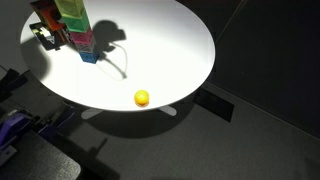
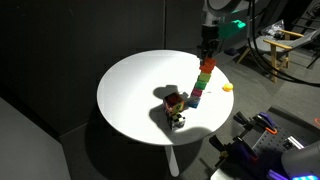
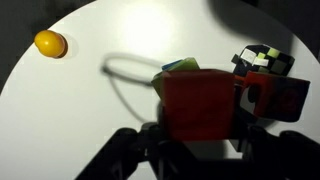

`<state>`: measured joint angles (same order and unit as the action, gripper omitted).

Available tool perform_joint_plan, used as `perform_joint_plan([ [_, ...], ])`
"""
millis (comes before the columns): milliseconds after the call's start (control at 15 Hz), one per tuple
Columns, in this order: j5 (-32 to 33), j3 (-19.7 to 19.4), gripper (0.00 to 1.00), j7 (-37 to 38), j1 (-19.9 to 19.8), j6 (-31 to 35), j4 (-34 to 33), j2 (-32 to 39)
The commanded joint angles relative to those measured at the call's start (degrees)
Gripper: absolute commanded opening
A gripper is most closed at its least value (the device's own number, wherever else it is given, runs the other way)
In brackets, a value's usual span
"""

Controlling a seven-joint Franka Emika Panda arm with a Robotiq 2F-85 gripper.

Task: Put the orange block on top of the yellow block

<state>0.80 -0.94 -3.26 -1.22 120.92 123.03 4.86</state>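
- Wrist view: we see the orange block large and centred, filling the gap between the dark fingers of the gripper, which appear clamped on its two sides.
- In an exterior view the orange block sits at the very top of a leaning tower of coloured blocks, with the gripper directly over it.
- We cannot pick out which tower block is yellow.
- Just beside the tower's foot lies a small black-and-white object with a red piece against it.
- A small yellow ball rests well apart, near the edge of the round white table.
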Motion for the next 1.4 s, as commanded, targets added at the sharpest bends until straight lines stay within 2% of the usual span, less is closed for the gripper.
perform_joint_plan([
  [0,0.12,0.05,0.33,1.61,0.21,-2.55,-1.88,0.57],
  [333,0.10,0.03,0.33,1.59,0.18,-2.79,-1.89,0.72],
  [400,0.14,0.04,0.38,1.57,0.19,-2.84,-1.89,0.75],
  [467,0.21,0.04,0.57,1.59,0.20,-2.87,-1.88,0.76],
  [533,0.22,0.05,0.82,1.59,0.21,-2.88,-1.85,0.76],
  [600,0.30,0.05,0.82,1.61,0.22,-2.90,-1.84,0.76],
  [733,0.28,0.05,0.97,1.59,0.22,-2.95,-1.80,0.70],
  [800,0.29,0.05,1.00,1.59,0.22,-2.99,-1.81,0.68],
  [1333,-0.47,0.12,1.00,0.85,0.16,-3.14,-1.38,-0.45],
])
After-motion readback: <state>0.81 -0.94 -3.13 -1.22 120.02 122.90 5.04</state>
